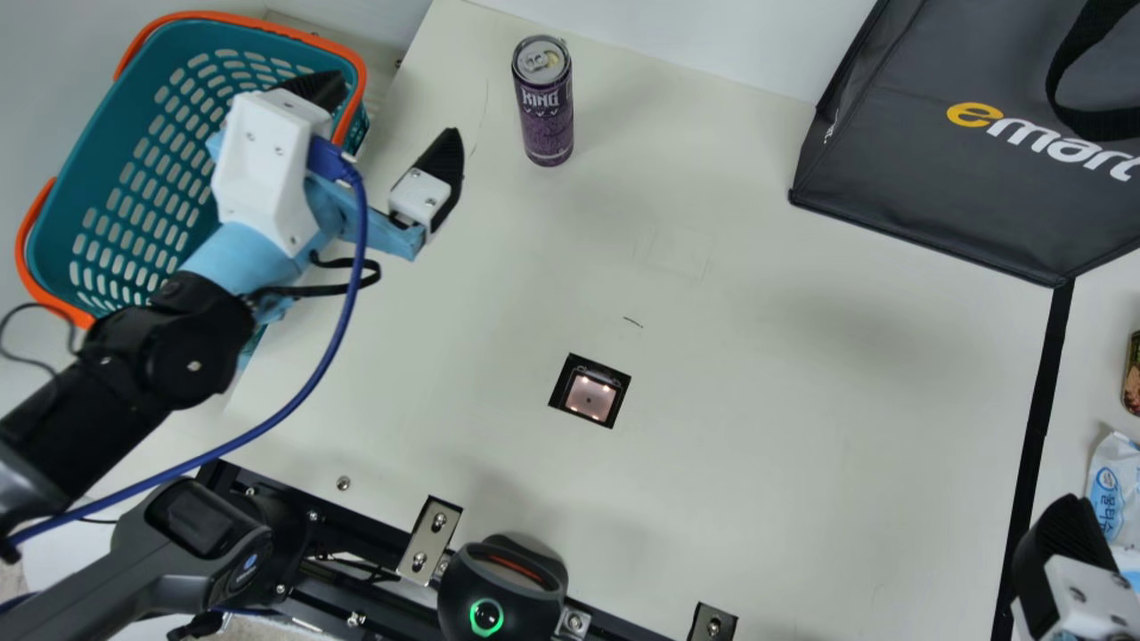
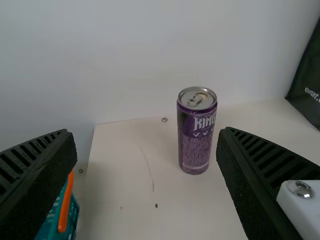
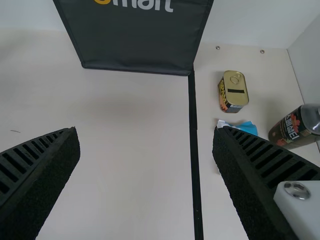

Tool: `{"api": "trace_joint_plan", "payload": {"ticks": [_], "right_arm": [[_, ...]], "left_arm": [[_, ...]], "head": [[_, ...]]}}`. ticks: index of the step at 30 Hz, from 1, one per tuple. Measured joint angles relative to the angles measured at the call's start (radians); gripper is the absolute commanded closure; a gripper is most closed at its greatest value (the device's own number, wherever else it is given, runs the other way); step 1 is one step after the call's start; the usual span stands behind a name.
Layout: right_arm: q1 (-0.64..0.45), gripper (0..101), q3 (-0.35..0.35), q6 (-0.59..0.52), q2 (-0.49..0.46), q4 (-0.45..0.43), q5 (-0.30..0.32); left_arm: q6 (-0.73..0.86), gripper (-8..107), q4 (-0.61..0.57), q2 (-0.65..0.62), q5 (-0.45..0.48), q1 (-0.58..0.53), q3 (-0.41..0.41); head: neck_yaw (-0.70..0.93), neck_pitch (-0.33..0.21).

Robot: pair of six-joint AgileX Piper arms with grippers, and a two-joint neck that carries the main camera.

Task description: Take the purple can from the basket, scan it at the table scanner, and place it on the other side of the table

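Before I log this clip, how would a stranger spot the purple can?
Start at the teal basket with the orange rim, then cross the cream table toward the big dark bag. Between them, near the back wall, stands the can. Unlike those two, it is slim and purple, with a round silver top.

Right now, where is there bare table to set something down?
The widest free patch lies between the scanner, the bag and the black strip; another separates the can from the scanner. Crowded: beyond the strip (tin, packet, dark container) and by the basket, near the left end effector.
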Motion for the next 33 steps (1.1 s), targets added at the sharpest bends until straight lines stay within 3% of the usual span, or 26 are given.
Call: {"api": "trace_joint_plan", "payload": {"ticks": [8,14,18,24,33], "right_arm": [[0.000,6,0.000,0.000,0.000,0.000,0.000],[0.000,6,0.000,0.000,0.000,0.000,0.000],[0.000,6,0.000,0.000,0.000,0.000,0.000],[0.000,6,0.000,0.000,0.000,0.000,-0.002],[0.000,6,0.000,0.000,0.000,0.000,-0.003]], "left_arm": [[-0.134,9,0.080,-0.106,0.296,0.115,-0.066],[-0.310,9,0.132,-0.154,0.525,0.135,-0.134],[-0.401,9,0.139,-0.158,0.626,0.138,-0.146],[-0.414,9,0.139,-0.158,0.638,0.138,-0.146],[-0.414,9,0.139,-0.158,0.638,0.138,-0.146]], "head": [[0.000,0.000],[0.000,-0.002],[0.000,-0.002],[-0.002,0.000],[-0.184,-0.002]]}}
